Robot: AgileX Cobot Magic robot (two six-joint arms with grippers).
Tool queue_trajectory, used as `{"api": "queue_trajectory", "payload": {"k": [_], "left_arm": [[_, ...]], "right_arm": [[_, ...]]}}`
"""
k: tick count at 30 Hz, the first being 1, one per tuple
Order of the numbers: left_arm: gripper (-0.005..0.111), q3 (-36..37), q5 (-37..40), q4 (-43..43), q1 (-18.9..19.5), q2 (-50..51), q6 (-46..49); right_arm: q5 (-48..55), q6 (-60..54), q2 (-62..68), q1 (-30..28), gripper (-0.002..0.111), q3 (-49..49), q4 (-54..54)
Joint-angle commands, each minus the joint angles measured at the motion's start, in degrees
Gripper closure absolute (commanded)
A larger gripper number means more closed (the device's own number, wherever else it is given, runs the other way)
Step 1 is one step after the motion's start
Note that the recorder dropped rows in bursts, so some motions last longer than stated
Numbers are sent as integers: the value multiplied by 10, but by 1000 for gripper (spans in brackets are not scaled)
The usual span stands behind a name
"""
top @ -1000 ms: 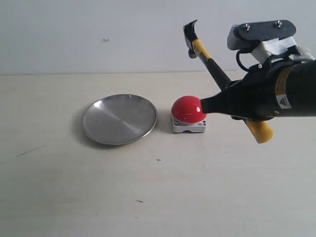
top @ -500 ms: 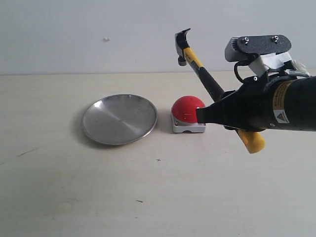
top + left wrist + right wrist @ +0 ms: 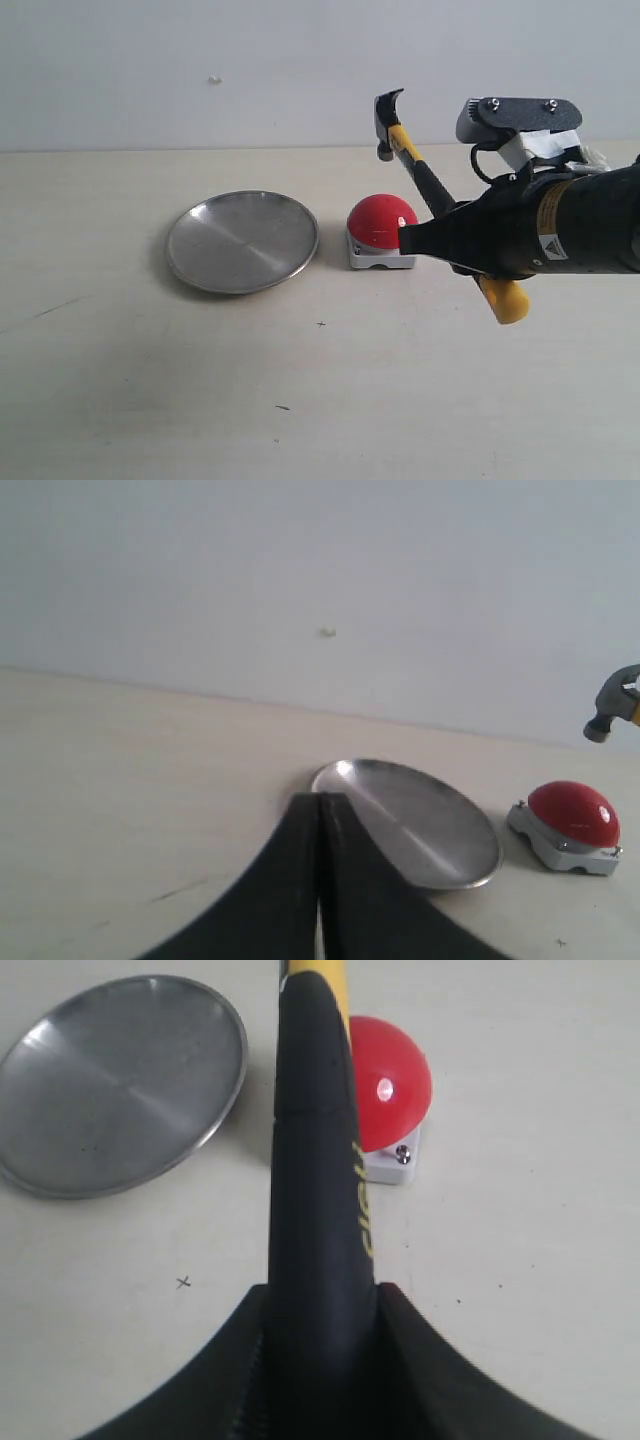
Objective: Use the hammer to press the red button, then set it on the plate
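Exterior view: the right gripper [image 3: 428,236], pinching the hammer [image 3: 418,170] mid-handle, holds it slanting head-up over the red button [image 3: 381,222], with the plate [image 3: 240,241] just beside the button, opposite the gripper.

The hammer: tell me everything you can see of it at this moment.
The hammer is a small claw hammer with a dark metal head, a yellow neck, a black grip with yellow lettering and a yellow butt. The right gripper is clamped on the black grip, holding it tilted in the air, head up, butt low. The head is raised, clear of the red button. Nothing else touches it.
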Motion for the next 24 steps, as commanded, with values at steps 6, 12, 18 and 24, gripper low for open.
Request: {"api": "queue_trajectory", "payload": {"k": [6,12,18,24], "left_arm": [[107,2,73,-4,-1,-11,-10],[107,2,54,-4,-1,-31,29],[107,2,62,-4,-1,-95,18],[107,2,62,-4,-1,-95,18]], "right_arm": [[-63,2,36,-4,108,-5,-13],[-41,-1,-34,-2,108,21,-13],[-113,2,-57,-2,108,88,-10],[-116,2,-72,-2,108,31,-10]]}}
